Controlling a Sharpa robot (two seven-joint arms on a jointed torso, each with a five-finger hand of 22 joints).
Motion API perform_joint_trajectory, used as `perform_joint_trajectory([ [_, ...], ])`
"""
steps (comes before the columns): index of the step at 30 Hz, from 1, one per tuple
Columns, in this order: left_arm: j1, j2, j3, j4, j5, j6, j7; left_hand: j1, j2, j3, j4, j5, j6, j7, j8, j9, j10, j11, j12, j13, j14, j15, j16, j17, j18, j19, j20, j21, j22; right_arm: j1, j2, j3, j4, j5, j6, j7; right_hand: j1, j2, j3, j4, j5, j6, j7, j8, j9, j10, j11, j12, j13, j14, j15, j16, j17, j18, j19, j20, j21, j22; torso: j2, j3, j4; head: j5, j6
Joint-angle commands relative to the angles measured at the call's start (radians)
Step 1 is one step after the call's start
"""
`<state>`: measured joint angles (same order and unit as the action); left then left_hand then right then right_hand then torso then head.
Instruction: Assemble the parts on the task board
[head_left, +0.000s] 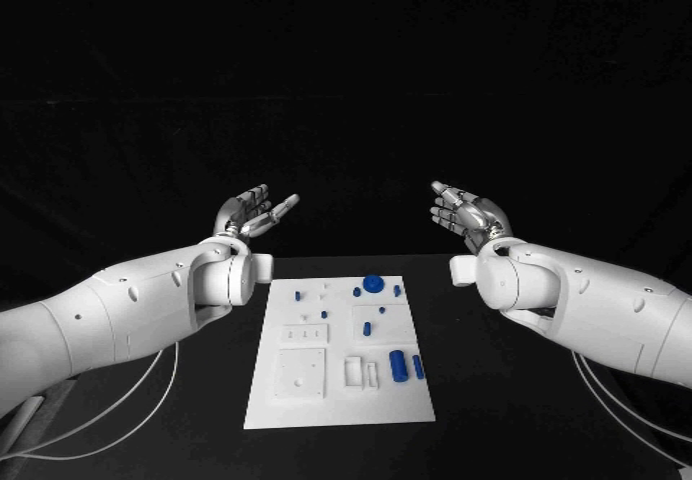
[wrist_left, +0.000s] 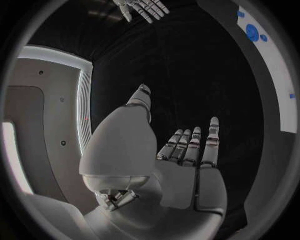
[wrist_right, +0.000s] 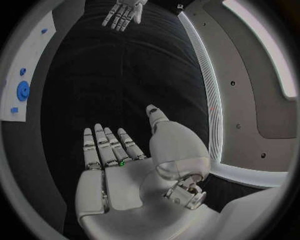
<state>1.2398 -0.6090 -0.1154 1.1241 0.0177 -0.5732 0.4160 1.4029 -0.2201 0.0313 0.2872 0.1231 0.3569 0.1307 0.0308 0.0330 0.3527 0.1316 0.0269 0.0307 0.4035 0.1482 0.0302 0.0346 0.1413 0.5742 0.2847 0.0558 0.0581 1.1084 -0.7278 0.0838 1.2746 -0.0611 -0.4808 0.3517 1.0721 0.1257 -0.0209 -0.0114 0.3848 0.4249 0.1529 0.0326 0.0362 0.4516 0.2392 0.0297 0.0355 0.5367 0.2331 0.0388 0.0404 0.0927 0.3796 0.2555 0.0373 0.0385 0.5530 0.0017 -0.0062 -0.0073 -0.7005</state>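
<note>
Hands hover apart above the black counter (head_left: 144, 430): left hand (head_left: 254, 214) at upper left of centre, right hand (head_left: 464, 212) at upper right, fingers spread, holding nothing. Task board (head_left: 296, 400) lies lower centre, blue parts (head_left: 374, 284) resting on it.

White rounded arms (head_left: 130, 310), silver hands (head_left: 469, 212), pale cables (head_left: 144, 400).

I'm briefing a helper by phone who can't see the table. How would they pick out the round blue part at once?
Find the white board in the middle of the black table. Go to its far end, toward the right corner: the round blue part lies there. It is the one wide disc; the other blue pieces near it are smaller or long and thin.
</note>
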Motion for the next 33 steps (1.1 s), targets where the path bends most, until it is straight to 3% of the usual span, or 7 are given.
perform_joint_trajectory([
  [1,0.028,0.027,-0.013,-0.069,0.016,0.158,-0.064,0.021,-0.002,0.001,0.006,0.004,0.008,0.001,0.004,0.001,0.009,0.002,0.005,0.001,0.009,0.001,0.006,0.001,0.014,0.014,0.003,0.004,0.002,0.012,0.011,0.013,-0.058,-0.084,0.253,-0.118,0.011,0.002,0.000,-0.007,0.004,0.007,0.064,0.005,0.001,0.008,0.002,0.006,0.000,0.007,0.001,0.002,0.001,0.018,0.008,0.001,0.004,0.001,0.000,0.0000,0.0000,0.000,0.000],
  [12,0.062,0.057,-0.033,-0.148,0.021,0.212,-0.088,0.020,0.006,0.007,0.005,0.002,0.016,0.004,0.005,0.002,0.016,0.004,0.006,0.002,0.015,0.002,0.006,0.002,0.016,0.023,0.003,0.006,0.002,0.030,0.027,0.038,-0.148,-0.123,0.393,-0.188,0.108,-0.029,0.004,-0.097,-0.007,0.113,0.053,0.011,0.006,0.119,-0.009,0.011,0.005,0.105,-0.004,0.007,0.005,0.013,0.049,-0.010,0.008,0.004,0.000,0.0000,0.0000,0.000,0.000],
  [13,0.056,0.046,-0.038,-0.145,0.024,0.233,-0.082,0.020,0.020,0.016,0.001,0.001,0.030,0.006,0.006,0.003,0.031,0.006,0.006,0.002,0.027,0.002,0.006,0.002,0.018,0.037,0.003,0.008,0.004,0.024,0.043,0.038,-0.196,-0.230,0.350,-0.158,0.131,-0.034,0.010,-0.122,-0.008,0.144,0.049,0.012,0.008,0.154,-0.013,0.013,0.007,0.135,-0.007,0.008,0.007,0.011,0.065,-0.014,0.009,0.005,0.003,-0.0015,0.0003,0.030,0.015],
  [16,0.056,0.040,-0.039,-0.144,0.023,0.270,-0.077,-0.022,0.099,0.031,-0.093,-0.006,0.146,0.012,0.011,0.007,0.140,0.012,0.010,0.009,0.089,0.005,0.008,0.005,0.028,0.085,0.003,0.015,0.008,0.023,0.056,0.038,-0.211,-0.326,0.325,-0.147,0.169,-0.042,0.038,-0.179,-0.010,0.266,0.036,0.018,0.013,0.266,-0.029,0.017,0.012,0.227,-0.018,0.012,0.010,0.010,0.134,-0.027,0.017,0.009,0.003,-0.0021,0.0001,0.035,0.015],
  [20,0.056,0.025,-0.041,-0.130,0.010,0.295,-0.066,-0.055,0.218,-0.009,-0.263,0.031,0.368,0.017,0.020,0.017,0.383,0.019,0.022,0.018,0.407,0.016,0.019,0.018,0.057,0.254,-0.023,0.084,0.027,0.020,0.077,0.038,-0.235,-0.471,0.307,-0.134,0.168,-0.049,0.086,-0.234,-0.009,0.439,0.019,0.023,0.020,0.487,-0.056,0.026,0.021,0.393,-0.040,0.018,0.018,0.002,0.278,-0.049,0.034,0.019,0.004,-0.0026,-0.0029,0.046,0.017],
  [24,0.057,-0.002,-0.043,-0.093,-0.010,0.297,-0.055,-0.038,0.258,-0.018,-0.323,0.053,0.557,0.030,0.028,0.025,0.676,0.027,0.026,0.027,0.659,0.008,0.035,0.029,-0.009,0.363,-0.118,0.149,0.039,0.018,0.097,0.038,-0.254,-0.637,0.295,-0.127,0.167,-0.059,0.167,-0.276,-0.008,0.608,-0.002,0.030,0.029,0.611,-0.091,0.028,0.023,0.546,-0.083,0.022,0.024,-0.001,0.471,-0.087,0.071,0.030,0.015,-0.0052,0.0013,0.049,0.023],
  [33,0.071,-0.063,-0.043,0.011,-0.049,0.306,-0.049,-0.021,0.267,0.024,-0.386,0.059,0.655,0.014,0.032,0.030,0.789,-0.011,0.031,0.027,0.787,-0.042,0.035,0.033,-0.067,0.416,-0.195,0.221,0.059,0.018,0.119,0.039,-0.270,-0.974,0.306,-0.147,0.136,-0.118,0.313,-0.274,-0.067,0.659,-0.015,0.031,0.029,0.681,-0.125,0.028,0.022,0.808,-0.176,0.045,0.045,-0.004,0.704,-0.189,0.131,0.037,0.055,-0.0197,0.0242,0.046,0.053],
])
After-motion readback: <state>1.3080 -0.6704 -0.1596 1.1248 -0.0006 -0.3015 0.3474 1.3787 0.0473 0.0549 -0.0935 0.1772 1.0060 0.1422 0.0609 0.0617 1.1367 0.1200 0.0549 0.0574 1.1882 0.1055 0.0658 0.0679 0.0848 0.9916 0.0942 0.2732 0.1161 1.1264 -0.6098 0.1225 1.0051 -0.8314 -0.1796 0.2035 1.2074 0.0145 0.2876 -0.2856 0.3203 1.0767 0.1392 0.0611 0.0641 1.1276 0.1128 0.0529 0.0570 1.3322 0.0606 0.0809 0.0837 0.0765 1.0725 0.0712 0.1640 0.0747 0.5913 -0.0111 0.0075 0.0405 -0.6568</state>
